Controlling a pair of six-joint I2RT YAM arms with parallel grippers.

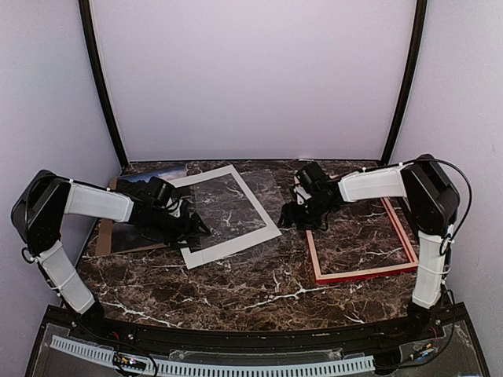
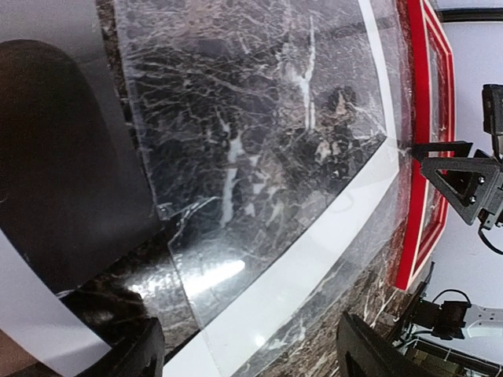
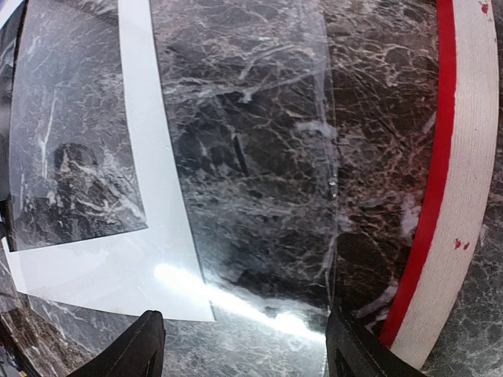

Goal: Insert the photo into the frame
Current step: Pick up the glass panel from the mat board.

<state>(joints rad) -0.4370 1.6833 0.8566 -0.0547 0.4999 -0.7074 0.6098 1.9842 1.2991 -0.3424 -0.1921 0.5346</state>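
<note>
Brown backing board (image 1: 103, 236) lies far left on the marble surface (image 1: 259, 298), with the photo (image 1: 157, 173) on it, mostly under the left arm. Left gripper (image 2: 251, 353): wide, empty, over the white mat (image 1: 228, 245) and clear sheet (image 1: 228, 208) at centre. Right gripper (image 3: 244, 353): wide, empty, beside the frame (image 1: 365, 273), which lies flat at right.

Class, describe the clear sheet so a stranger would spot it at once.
Find the middle of the dark marble table, left of the red frame. A white mat lies there with the clear sheet over it: see-through, marked only by glare and faint edges.
</note>
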